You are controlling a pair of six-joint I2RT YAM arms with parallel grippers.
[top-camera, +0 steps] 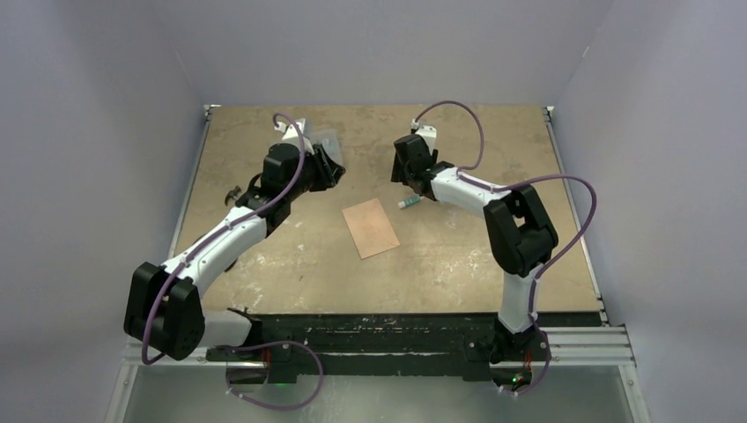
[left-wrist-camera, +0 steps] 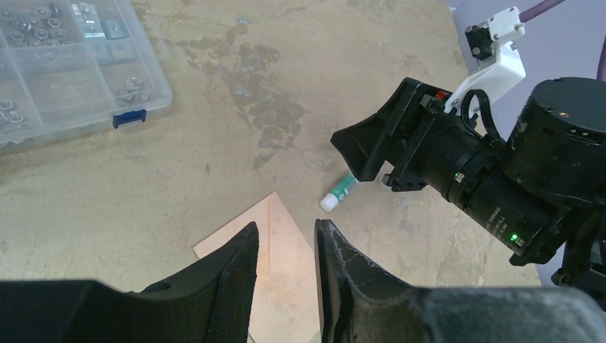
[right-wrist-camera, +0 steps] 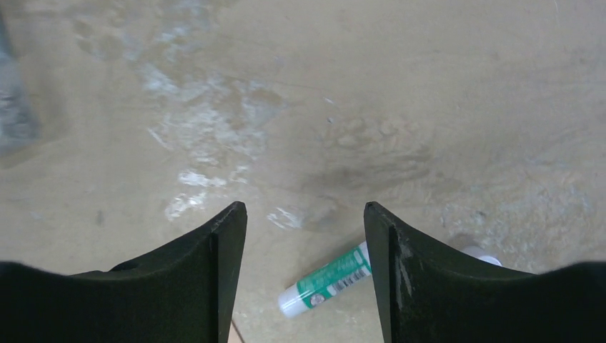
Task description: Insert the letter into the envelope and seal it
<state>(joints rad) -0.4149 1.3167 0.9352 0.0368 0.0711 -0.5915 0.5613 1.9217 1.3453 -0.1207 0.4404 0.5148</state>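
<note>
Left pincer (left-wrist-camera: 286, 227), slightly open and empty, hangs above the salmon paper (top-camera: 370, 227). Right pincer (right-wrist-camera: 304, 211) gapes wide over the glue stick (right-wrist-camera: 325, 280), empty.

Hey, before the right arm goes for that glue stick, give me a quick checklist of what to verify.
1. Right gripper open: ok.
2. Glue stick centred under it: not ok, partly hidden behind one finger.
3. Left gripper empty: ok, open, holding nothing.
4. Left gripper clear of the glue stick: ok, apart in the top view.
5. Salmon paper ready for sealing: cannot tell, flap and contents unclear.
</note>
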